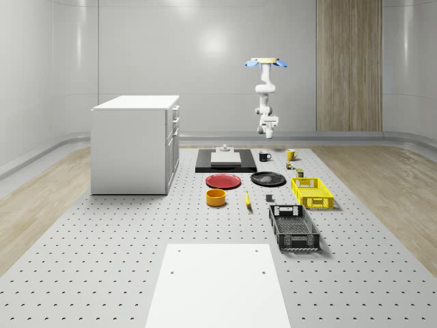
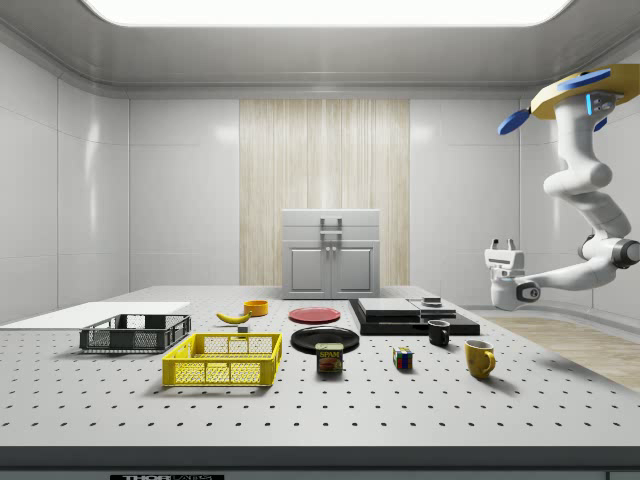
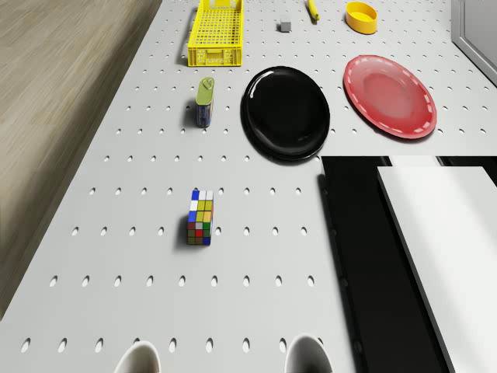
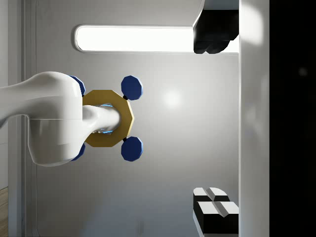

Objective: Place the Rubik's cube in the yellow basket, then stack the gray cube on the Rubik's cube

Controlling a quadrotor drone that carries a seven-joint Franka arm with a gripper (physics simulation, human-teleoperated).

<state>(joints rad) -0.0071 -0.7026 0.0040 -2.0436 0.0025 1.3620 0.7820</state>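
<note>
**Rubik's cube pickup: approach not yet made**

Drone (image 1: 266, 63) hovers over the table's (image 1: 102, 273) far end. Gripper (image 2: 504, 243) points upward, fingers spread, empty. Rubik's cube (image 3: 200, 217) sits on the table, well apart from the basket (image 3: 215, 31). You should turn the wrist down first, then descend squarely over the cube.

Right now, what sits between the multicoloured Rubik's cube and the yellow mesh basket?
In the drone view, a small green-topped tin stands between Rubik's cube and yellow basket.

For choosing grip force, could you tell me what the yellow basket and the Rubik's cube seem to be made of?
The yellow basket looks like rigid moulded plastic, with mesh-like perforated walls. The Rubik's cube looks like hard plastic, with flat coloured tiles on a dark body.
</note>
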